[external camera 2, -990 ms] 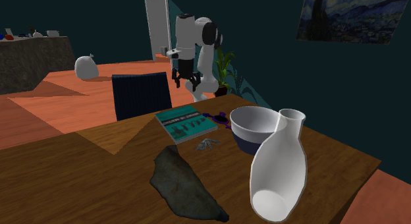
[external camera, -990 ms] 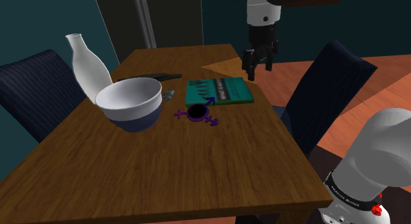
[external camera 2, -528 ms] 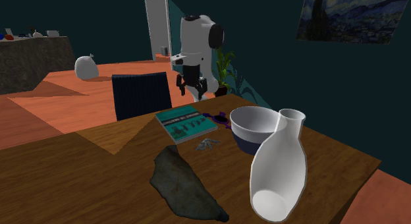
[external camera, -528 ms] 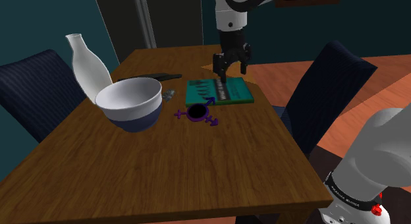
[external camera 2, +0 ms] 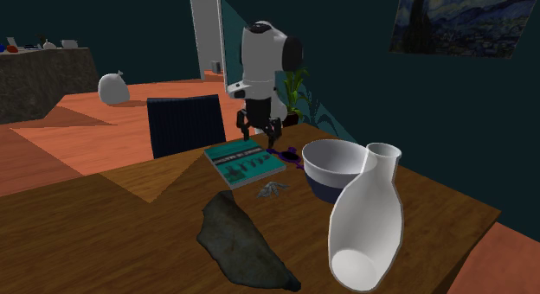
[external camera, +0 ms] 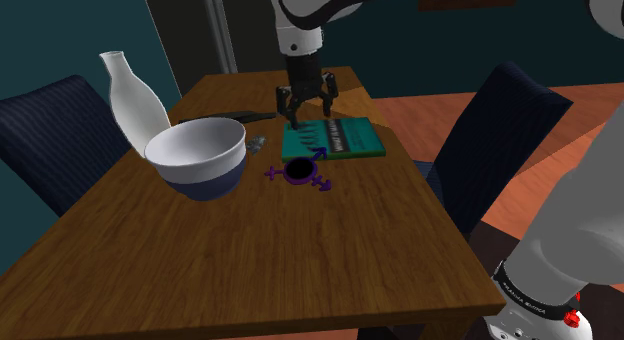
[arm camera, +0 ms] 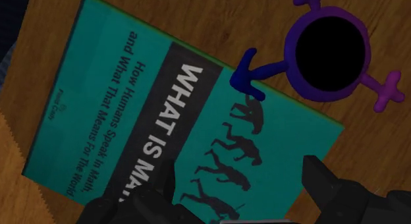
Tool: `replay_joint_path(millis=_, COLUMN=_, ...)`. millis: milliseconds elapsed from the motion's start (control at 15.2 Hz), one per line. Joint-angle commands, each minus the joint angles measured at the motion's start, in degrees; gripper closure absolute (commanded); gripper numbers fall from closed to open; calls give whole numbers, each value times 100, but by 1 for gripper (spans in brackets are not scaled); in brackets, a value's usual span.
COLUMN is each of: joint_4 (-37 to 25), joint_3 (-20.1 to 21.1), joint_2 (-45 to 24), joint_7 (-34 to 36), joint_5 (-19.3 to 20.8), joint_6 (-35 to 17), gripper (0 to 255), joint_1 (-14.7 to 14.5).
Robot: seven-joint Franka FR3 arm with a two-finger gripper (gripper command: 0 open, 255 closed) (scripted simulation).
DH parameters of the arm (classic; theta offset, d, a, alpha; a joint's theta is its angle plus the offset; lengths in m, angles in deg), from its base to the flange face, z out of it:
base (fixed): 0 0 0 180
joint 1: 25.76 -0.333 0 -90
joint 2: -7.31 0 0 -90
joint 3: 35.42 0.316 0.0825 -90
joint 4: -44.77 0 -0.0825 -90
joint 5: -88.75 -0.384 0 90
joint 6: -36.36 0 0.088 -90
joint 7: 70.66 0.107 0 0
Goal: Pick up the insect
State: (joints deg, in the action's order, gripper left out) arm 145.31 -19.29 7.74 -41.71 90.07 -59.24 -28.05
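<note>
Wood-grained bench lies nearest the shoulder camera. Further in stands a white bowl with a dark blue base. Just to its right in that view is a purple toy with a round black body, lying flat on the bench. One of its blue limbs reaches onto the edge of a teal book. The gripper hangs above the book's far side, fingers spread wide with nothing between them. In the wrist view the purple toy sits apart from both fingers. The insect, a small grey object, rests beside the bowl's far rim. Beyond it lies a dark flat scrap, and a white narrow-necked vase stands behind the bowl. Dark blue chairs flank the bench.
</note>
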Motion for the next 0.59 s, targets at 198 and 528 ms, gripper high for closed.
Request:
replay_joint_path(millis=198, joint_4=-1344, joint_3=132, joint_2=-1213, joint_7=566, joint_5=281, joint_6=170, gripper=0, joint_1=-214)
replay_joint_path(millis=528, joint_4=-3237, joint_3=132, joint_2=-2643, joint_7=1013, joint_5=619, joint_6=659, gripper=0, joint_1=-607)
